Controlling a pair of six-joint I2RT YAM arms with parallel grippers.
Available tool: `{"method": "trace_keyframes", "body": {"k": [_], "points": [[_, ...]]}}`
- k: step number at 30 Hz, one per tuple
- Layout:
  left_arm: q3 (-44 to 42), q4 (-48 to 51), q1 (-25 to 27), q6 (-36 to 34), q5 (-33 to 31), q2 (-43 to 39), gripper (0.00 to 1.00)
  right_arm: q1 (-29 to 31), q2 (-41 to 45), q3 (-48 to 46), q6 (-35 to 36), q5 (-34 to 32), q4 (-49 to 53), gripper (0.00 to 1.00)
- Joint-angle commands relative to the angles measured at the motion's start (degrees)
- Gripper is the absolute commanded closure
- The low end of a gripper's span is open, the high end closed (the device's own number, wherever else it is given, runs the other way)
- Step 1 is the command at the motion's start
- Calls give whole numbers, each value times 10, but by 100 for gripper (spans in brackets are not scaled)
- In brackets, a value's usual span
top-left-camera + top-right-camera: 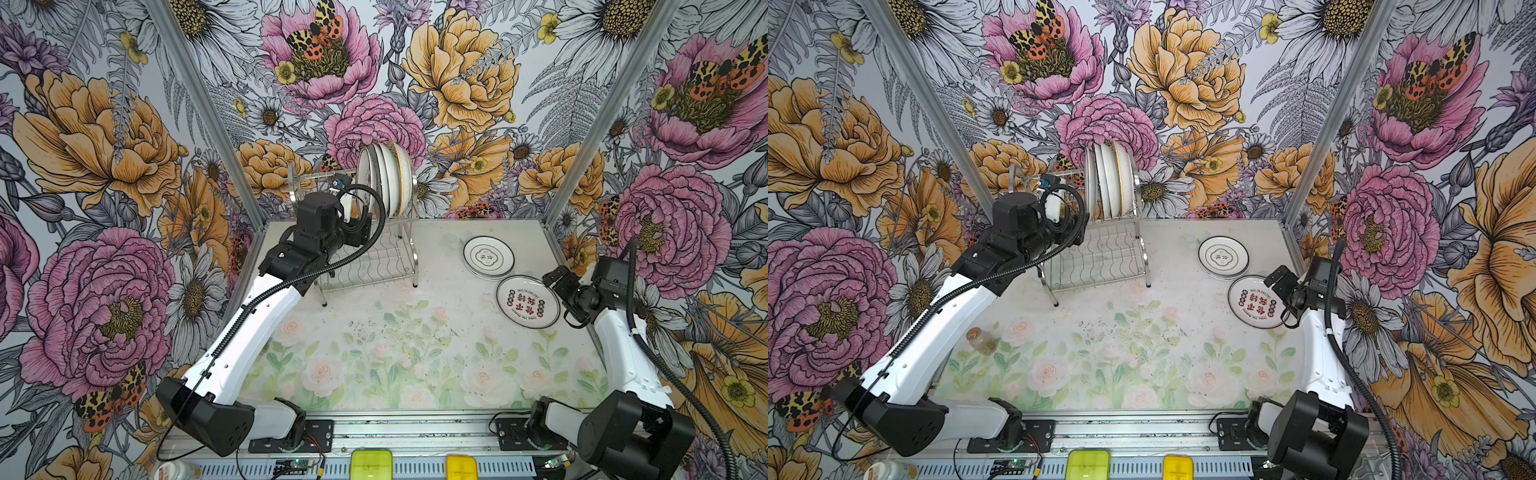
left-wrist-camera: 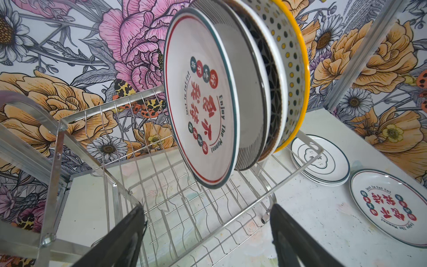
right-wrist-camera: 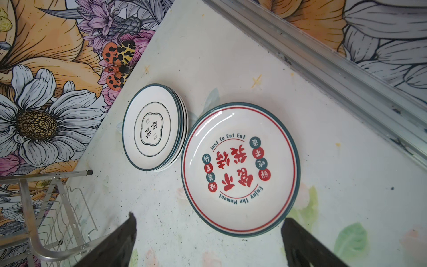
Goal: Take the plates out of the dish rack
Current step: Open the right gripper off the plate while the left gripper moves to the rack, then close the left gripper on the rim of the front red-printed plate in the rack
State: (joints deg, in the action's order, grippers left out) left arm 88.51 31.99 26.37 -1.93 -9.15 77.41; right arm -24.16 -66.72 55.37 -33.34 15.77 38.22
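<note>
left wrist view: the left gripper (image 2: 206, 208) is spread wide with nothing between its fingers, just short of the upper tier of the dish rack (image 2: 56, 148). ahead of it and higher, four plates stand on edge at the rack's far end, packed close. nearest the gripper is the racked red-character plate (image 2: 203, 104). behind it come a striped-back plate (image 2: 249, 92), a dark-patterned plate (image 2: 275, 92) and a yellow-rimmed dotted plate (image 2: 293, 69). only bare slot wires lie between the gripper and the nearest plate. one fingertip (image 2: 136, 212) sits close beside the rack's front rail; i cannot tell whether it touches. the arched end frame (image 2: 30, 101) rises to one side of the gripper, and the flowered wall (image 2: 69, 46) stands close behind the rack.

right wrist view: the right gripper (image 3: 209, 217) is also wide open and empty, hovering over the table (image 3: 358, 185). just ahead of it the flat red-character plate (image 3: 240, 168) lies face up. beyond that a stack of dark-rimmed plates (image 3: 150, 127) sits edge to edge with it. an aluminium post (image 3: 323, 69) lines the table edge on one side of this gripper, and the rack stands well apart on the other.

in a top view a small jar (image 1: 982, 340) stands beside the left arm, well behind its gripper. bare floral tabletop spreads between the two grippers.
</note>
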Motion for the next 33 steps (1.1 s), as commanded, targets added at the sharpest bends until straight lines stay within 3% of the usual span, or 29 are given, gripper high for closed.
{"method": "trace_keyframes", "body": {"k": [1, 16, 33], "points": [[6, -38, -3, -3, 21, 14, 17, 4, -8, 27, 4, 13, 1, 1], [53, -52, -12, -18, -5, 88, 33, 5, -10, 34, 23, 31, 1, 1], [44, -128, -15, -38, -51, 123, 49, 6, -19, 39, 38, 47, 0, 1]]}}
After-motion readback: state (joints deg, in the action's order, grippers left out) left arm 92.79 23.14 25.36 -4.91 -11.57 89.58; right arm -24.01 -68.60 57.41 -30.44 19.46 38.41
